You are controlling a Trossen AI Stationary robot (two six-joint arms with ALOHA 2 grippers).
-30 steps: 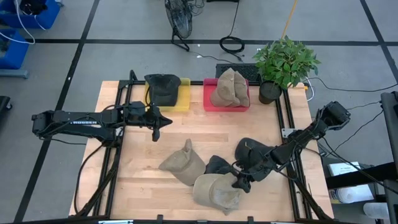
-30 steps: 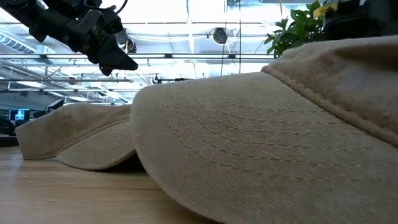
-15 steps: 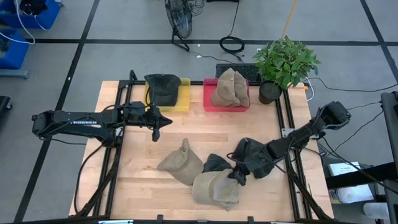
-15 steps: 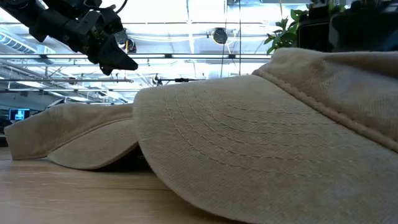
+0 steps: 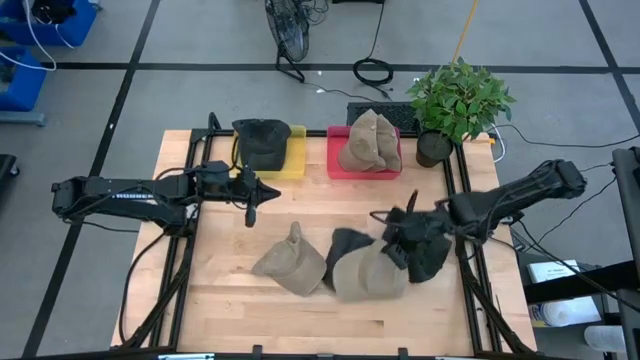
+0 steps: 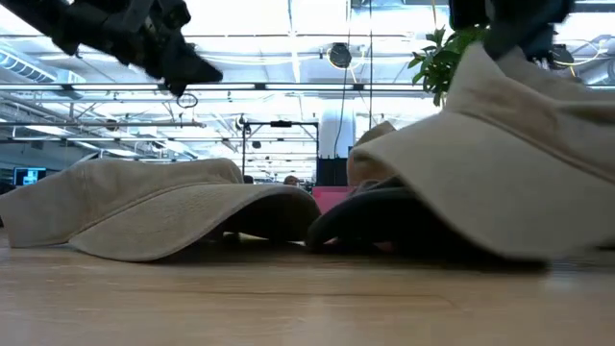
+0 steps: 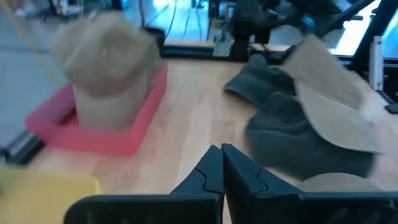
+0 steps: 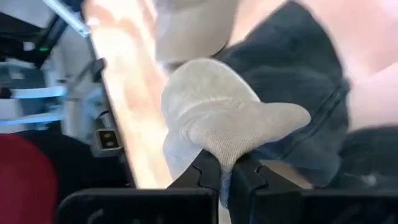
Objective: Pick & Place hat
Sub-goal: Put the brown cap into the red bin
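My right gripper (image 5: 393, 240) is shut on a tan hat (image 5: 365, 270) near the table's middle right. This hat lies partly over a dark hat (image 5: 345, 245). A second dark hat (image 5: 425, 255) sits under my right arm. Another tan hat (image 5: 290, 262) rests brim-down on the wood to the left. My left gripper (image 5: 250, 200) hovers shut above the table's left half, holding nothing, in front of a yellow tray (image 5: 290, 160) that holds a dark hat (image 5: 262, 143). My right gripper pinches a bunched fold of tan cloth (image 8: 231, 134) at the hat's far right edge between its two fingers. The fingers slant down from the table's right side. The hat (image 6: 500, 163) is tilted, raised at the held end, its lower edge down by the table.
A red tray (image 5: 340, 170) at the far edge holds tan hats (image 5: 368, 140). A potted plant (image 5: 455, 100) stands at the far right corner. Black rails (image 5: 195, 170) run along both table sides. Bare wood lies along the near edge and at the table's middle.
My right gripper has shut on the tan hat and moved up and toward the far edge. It has dragged the hat away from the near edge and tipped its held end up. The hat now overlaps the dark hat.
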